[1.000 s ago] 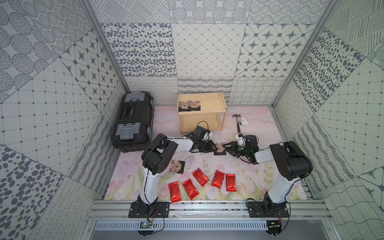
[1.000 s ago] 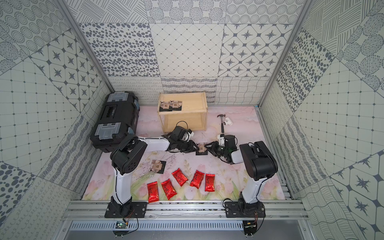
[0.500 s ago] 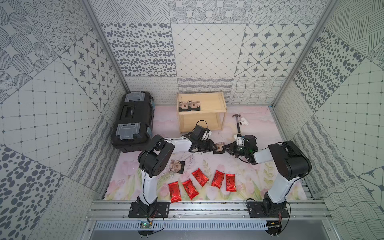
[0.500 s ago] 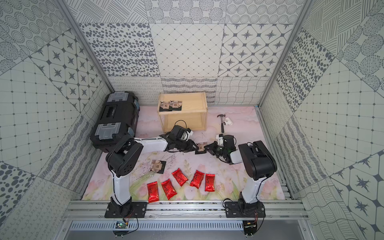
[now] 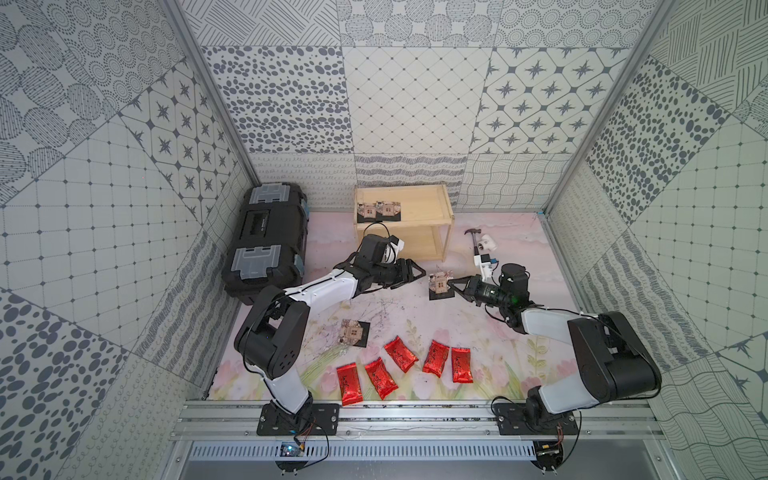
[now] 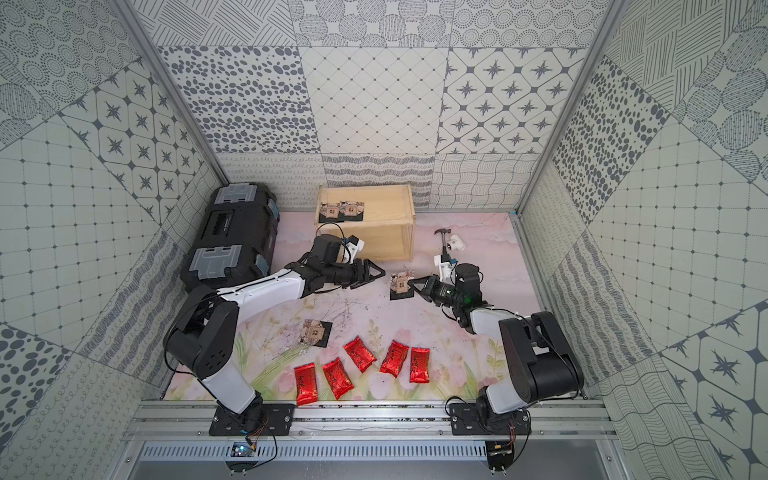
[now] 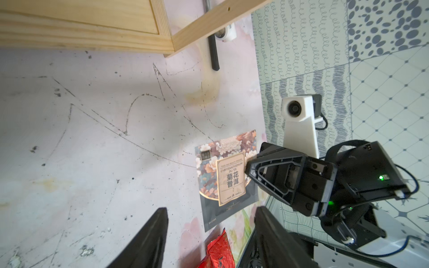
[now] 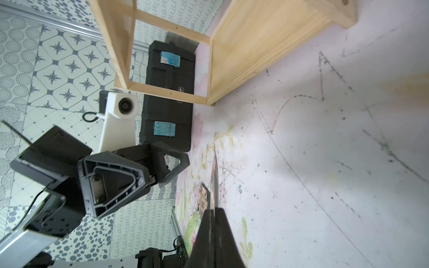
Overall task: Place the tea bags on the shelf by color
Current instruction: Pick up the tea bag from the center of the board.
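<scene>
Right gripper (image 5: 451, 286) pinches a black sachet (image 5: 439, 284) just right of frame centre, left gripper (image 5: 417, 275) spread empty nearby, over a scratched pink floral mat (image 5: 415, 320) ringed by grey-patterned tile walls (image 5: 415, 104)

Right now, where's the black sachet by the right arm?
Black squarish sachet: mid-table in both top views, pinched by right gripper, in front of pale wooden shelf.
</scene>
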You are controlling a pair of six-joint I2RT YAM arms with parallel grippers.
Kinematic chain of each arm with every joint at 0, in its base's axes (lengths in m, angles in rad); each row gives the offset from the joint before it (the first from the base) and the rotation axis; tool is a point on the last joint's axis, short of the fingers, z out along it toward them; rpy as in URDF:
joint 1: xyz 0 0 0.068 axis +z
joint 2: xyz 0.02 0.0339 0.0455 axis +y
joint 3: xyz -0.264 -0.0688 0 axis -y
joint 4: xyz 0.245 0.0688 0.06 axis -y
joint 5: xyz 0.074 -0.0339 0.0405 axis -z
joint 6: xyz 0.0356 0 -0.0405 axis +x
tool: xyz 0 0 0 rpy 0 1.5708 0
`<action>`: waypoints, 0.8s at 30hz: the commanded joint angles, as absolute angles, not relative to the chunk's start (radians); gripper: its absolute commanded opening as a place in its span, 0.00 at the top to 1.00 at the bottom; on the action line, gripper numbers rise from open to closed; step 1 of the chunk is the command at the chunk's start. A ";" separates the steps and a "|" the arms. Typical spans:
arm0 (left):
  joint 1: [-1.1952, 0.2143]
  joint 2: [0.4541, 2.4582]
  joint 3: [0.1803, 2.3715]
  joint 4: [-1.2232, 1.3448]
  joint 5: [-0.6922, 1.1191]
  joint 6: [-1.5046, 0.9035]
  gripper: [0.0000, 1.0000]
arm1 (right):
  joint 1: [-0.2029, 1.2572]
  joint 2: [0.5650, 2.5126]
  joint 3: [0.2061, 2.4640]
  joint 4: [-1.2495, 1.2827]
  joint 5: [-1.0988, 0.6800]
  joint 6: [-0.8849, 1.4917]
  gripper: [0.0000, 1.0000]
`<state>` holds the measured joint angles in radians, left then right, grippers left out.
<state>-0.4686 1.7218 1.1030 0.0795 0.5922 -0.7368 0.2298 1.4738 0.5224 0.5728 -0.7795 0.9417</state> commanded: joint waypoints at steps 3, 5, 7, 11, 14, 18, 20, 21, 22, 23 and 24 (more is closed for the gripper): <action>-0.447 1.706 1.072 0.293 0.754 -0.891 0.33 | 0.284 1.409 0.535 0.578 -0.806 0.929 1.00; -0.448 1.715 1.067 0.332 0.772 -0.917 0.33 | 0.307 1.411 0.559 0.581 -0.799 0.935 1.00; -0.448 1.716 1.058 0.353 0.779 -0.927 0.32 | 0.322 1.418 0.576 0.589 -0.797 0.942 1.00; -0.449 1.706 1.036 0.372 0.787 -0.929 0.32 | 0.343 1.444 0.591 0.619 -0.795 0.959 1.00; -0.448 1.697 1.018 0.396 0.792 -0.938 0.34 | 0.354 1.459 0.598 0.625 -0.791 0.960 1.00; -0.448 1.675 1.001 0.405 0.791 -0.936 0.47 | 0.354 1.470 0.600 0.619 -0.789 0.954 1.00; -0.447 1.662 0.997 0.396 0.787 -0.928 0.57 | 0.355 1.474 0.603 0.612 -0.789 0.951 1.00; -0.447 1.656 0.995 0.387 0.784 -0.921 0.61 | 0.354 1.476 0.604 0.611 -0.790 0.951 1.00; -0.447 1.651 0.995 0.376 0.778 -0.912 0.65 | 0.355 1.476 0.606 0.611 -0.790 0.950 1.00; -0.446 1.646 0.994 0.367 0.775 -0.907 0.68 | 0.354 1.476 0.606 0.609 -0.792 0.949 1.00; -0.445 1.642 0.993 0.361 0.772 -0.903 0.72 | 0.355 1.476 0.607 0.606 -0.793 0.947 1.00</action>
<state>-0.4496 1.6672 0.9974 0.3115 0.7486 -0.9207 0.3485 1.4643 0.5808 0.5789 -0.7921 0.9573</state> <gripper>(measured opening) 0.296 0.048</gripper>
